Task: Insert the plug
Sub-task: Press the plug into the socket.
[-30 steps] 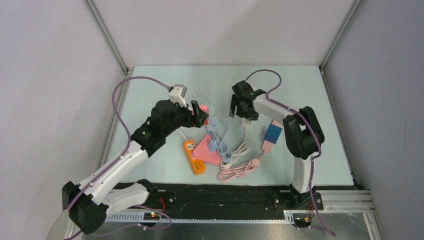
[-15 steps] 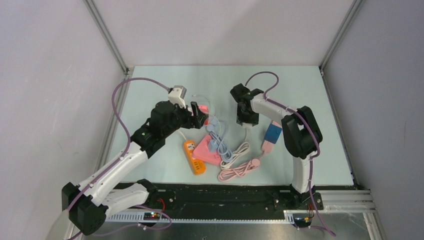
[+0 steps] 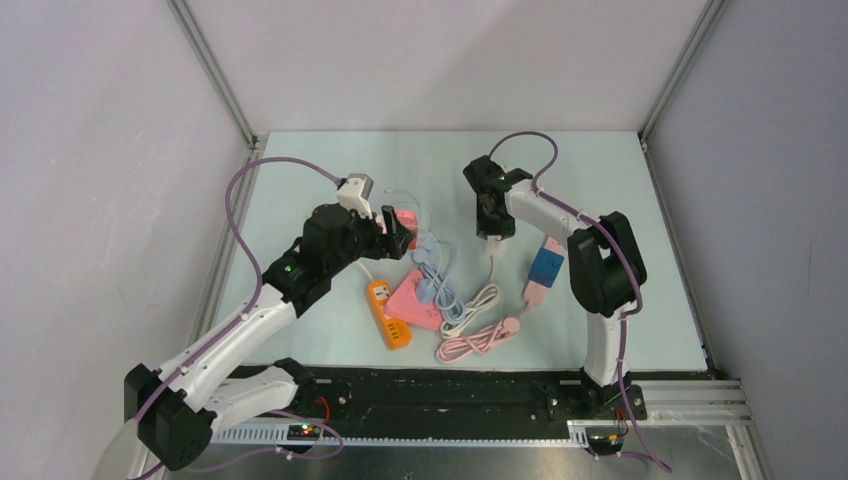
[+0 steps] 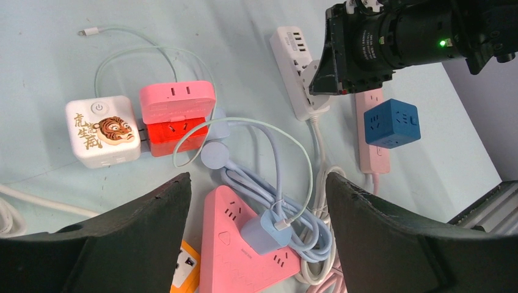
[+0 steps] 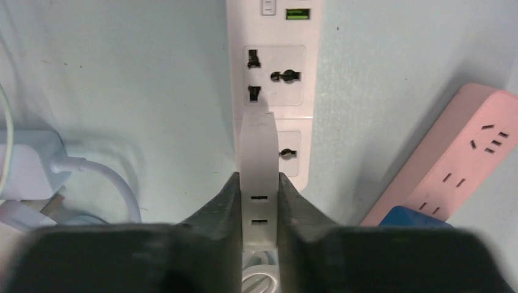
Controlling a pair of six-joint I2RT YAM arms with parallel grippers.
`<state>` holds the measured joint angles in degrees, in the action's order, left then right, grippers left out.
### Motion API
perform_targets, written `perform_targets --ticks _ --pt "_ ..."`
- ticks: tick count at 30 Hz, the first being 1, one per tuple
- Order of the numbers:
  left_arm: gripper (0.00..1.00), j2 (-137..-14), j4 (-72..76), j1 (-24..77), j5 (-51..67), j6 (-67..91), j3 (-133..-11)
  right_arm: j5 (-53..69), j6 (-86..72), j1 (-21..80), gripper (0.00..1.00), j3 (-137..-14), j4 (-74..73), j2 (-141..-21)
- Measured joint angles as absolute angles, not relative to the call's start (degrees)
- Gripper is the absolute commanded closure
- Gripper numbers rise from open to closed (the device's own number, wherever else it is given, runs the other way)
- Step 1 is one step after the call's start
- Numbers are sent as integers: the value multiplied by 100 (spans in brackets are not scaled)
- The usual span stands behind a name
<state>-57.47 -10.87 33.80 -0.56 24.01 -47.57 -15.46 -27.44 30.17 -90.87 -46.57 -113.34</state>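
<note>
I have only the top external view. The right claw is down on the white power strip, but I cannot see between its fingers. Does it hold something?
Observer: Yes. In the right wrist view the right claw is closed on a flat white plastic plug, one finger on each side.
Operator: Where is its tip?
Observer: Over the long white plastic power strip, partly covering one socket; the next socket is free.
Operator: And the left claw?
Observer: The left claw is open and empty in its wrist view.
</note>
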Motion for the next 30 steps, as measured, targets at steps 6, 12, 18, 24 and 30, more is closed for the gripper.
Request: perform_targets --ticks 6,12,18,24,30 --pt "15 -5747 -1090 3356 -115 2399 -4757 -1350 -2731 2893 100 -9170 -4724 -11367" --pt "15 -5747 -1087 3319 -137 2397 -4757 -1166 -2722 2816 100 -9382 -4928 -11509" --pt "15 -5749 -1090 3310 -137 2397 -4757 -1052 -2738 2759 100 -9384 -4943 -11528" --pt "15 -5749 -1090 3297 -139 2392 -4757 -1208 -2735 2842 100 -9345 -4908 -11537" --pt "15 -5747 -1090 3291 -141 2390 -4757 -1350 -2735 2917 100 -9382 -4945 -11607"
